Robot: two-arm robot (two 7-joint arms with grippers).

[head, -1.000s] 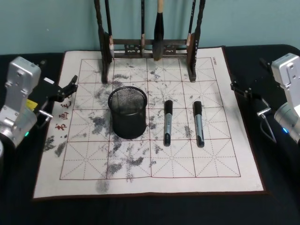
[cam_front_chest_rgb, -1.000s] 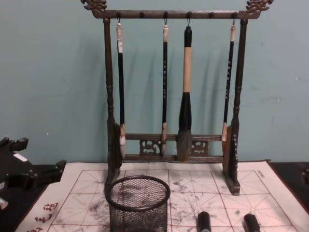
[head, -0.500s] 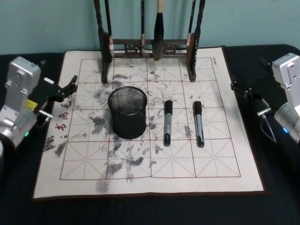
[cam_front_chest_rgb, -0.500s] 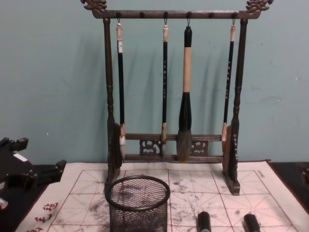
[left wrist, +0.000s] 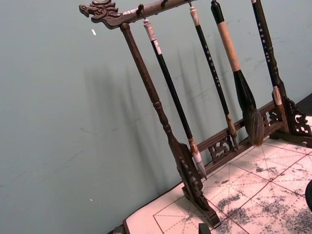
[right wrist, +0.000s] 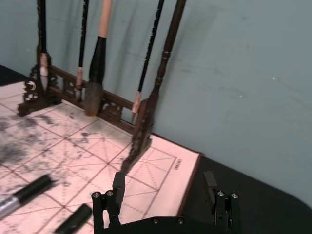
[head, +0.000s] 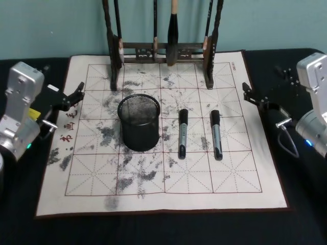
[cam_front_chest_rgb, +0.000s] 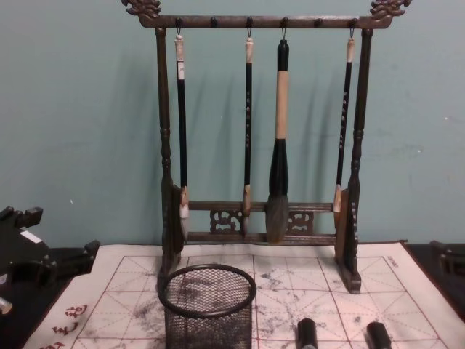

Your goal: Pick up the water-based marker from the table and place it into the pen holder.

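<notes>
Two grey-and-black water-based markers lie side by side on the stained white mat (head: 230,199): one (head: 182,133) just right of the pen holder, the other (head: 216,135) farther right. Their caps show in the chest view (cam_front_chest_rgb: 306,333) (cam_front_chest_rgb: 377,334) and in the right wrist view (right wrist: 27,192) (right wrist: 73,219). The black mesh pen holder (head: 139,122) (cam_front_chest_rgb: 208,305) stands upright and empty, left of centre. My right gripper (head: 263,84) (right wrist: 164,184) is open at the mat's right edge, apart from both markers. My left gripper (head: 66,80) (cam_front_chest_rgb: 54,234) is open at the mat's left edge.
A tall dark wooden brush rack (head: 163,51) (cam_front_chest_rgb: 261,145) with several hanging brushes stands at the back of the mat. Dark tabletop (head: 153,229) surrounds the mat. A teal wall rises behind.
My right gripper has moved left toward the mat's right edge and now shows at the right edge of the chest view. The left arm, the markers and the holder are still.
</notes>
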